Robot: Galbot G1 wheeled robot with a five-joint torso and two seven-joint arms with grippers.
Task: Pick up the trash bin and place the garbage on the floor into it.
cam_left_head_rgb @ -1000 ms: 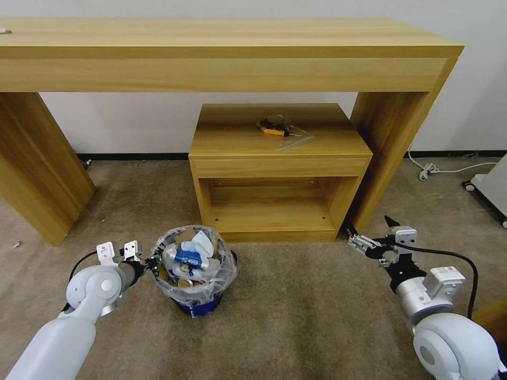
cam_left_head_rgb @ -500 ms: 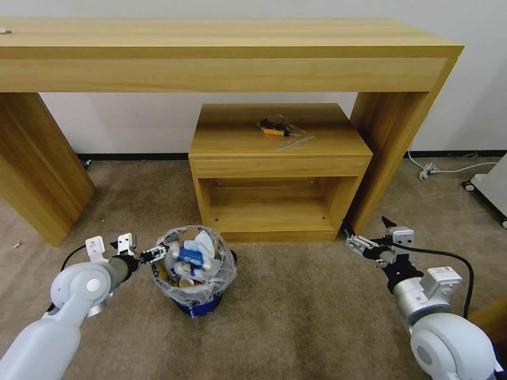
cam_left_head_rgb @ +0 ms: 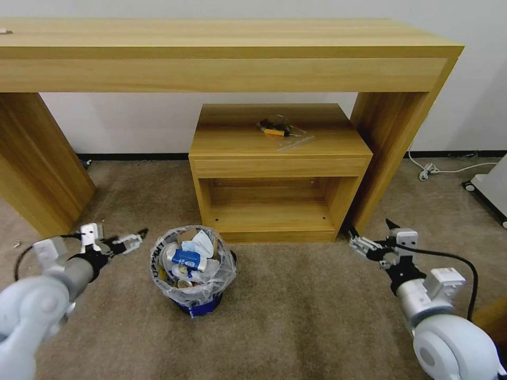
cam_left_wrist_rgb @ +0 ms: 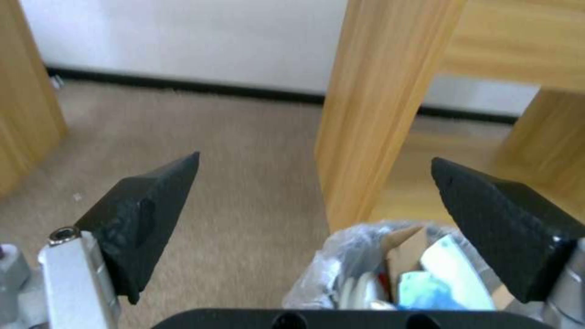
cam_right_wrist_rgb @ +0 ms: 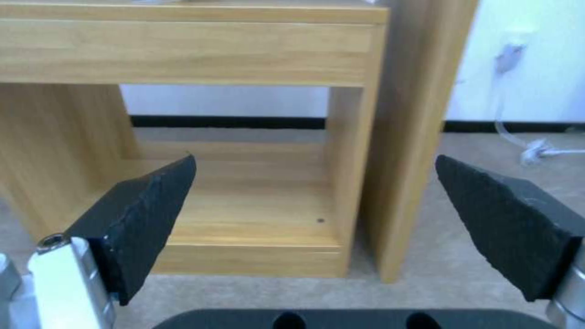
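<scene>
The trash bin [cam_left_head_rgb: 221, 274], small and round with a crinkly clear liner and a blue base, stands on the carpet in front of the low cabinet. It is packed with garbage [cam_left_head_rgb: 189, 258]: a blue-white packet, pale tissue and cardboard. My left gripper [cam_left_head_rgb: 131, 241] hovers open just left of the bin's rim, apart from it. In the left wrist view the left gripper [cam_left_wrist_rgb: 314, 157] has its jaws wide apart, with the trash bin [cam_left_wrist_rgb: 341, 256] and the garbage [cam_left_wrist_rgb: 438, 278] below them. My right gripper [cam_left_head_rgb: 369, 231] is open and empty near the table's right leg; the right gripper [cam_right_wrist_rgb: 315, 157] faces the cabinet.
A low open wooden cabinet [cam_left_head_rgb: 280, 169] stands behind the bin under a long wooden table [cam_left_head_rgb: 227, 53]. A clear bag of tools [cam_left_head_rgb: 282, 131] lies on the cabinet. A white cable [cam_left_head_rgb: 433, 169] and a wheeled base [cam_left_head_rgb: 491, 187] are at the right. A small scrap [cam_left_head_rgb: 17, 244] lies far left.
My left gripper has risen, off the bin's rim, and stands open. The bin stays on the carpet. The right arm has barely moved.
</scene>
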